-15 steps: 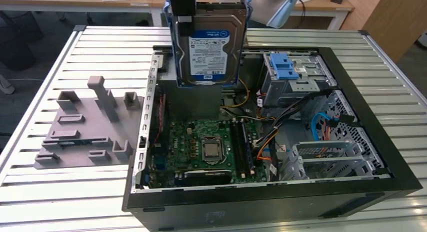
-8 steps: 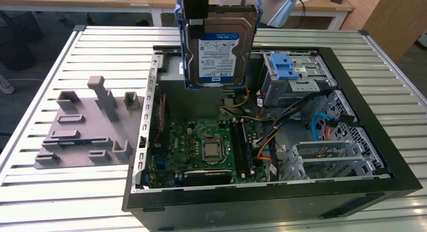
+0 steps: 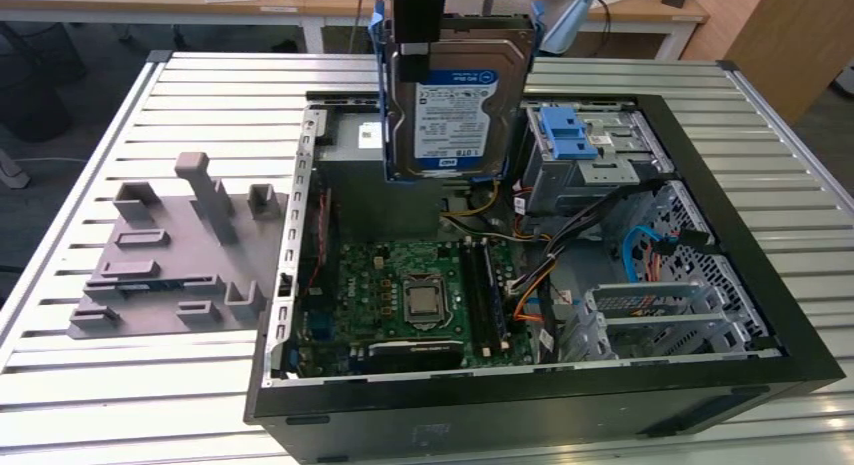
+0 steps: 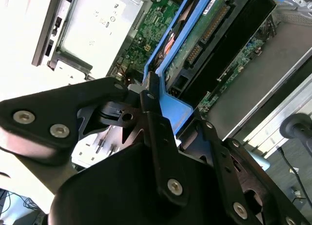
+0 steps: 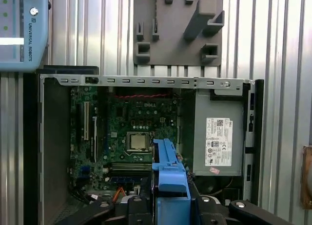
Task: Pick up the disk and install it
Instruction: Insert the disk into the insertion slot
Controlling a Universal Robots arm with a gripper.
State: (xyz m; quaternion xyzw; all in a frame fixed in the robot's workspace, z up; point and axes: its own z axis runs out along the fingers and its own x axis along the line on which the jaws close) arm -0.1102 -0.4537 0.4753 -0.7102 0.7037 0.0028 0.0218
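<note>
The black jaws are closed tight on the flat rectangular silver hard drive with a blue-and-white label and blue plastic frame [image 3: 454,105]. They pinch the frame's top end from both sides, and in the second wrist view the fingers [image 4: 153,122] lie hard against the blue plastic with no gap. This disk hangs upright in the air over the open black computer case [image 3: 747,380], lifted clear of it, its label toward the exterior camera. Its lower edge sits above the case's far end. There it is between the big grey metal box with a white sticker [image 3: 350,135] on the exterior view's left and the silver metal cage with a blue plastic latch [image 3: 571,135] on the exterior view's right, near both. Nearer the camera the green motherboard [image 3: 400,285] lies uncovered, with a bundle of coloured cables [image 3: 534,273] beside the cage. The case stands on a slatted metal bench [image 3: 120,405], just beside a grey plastic fixture plate [image 3: 160,265] with upright pegs
</note>
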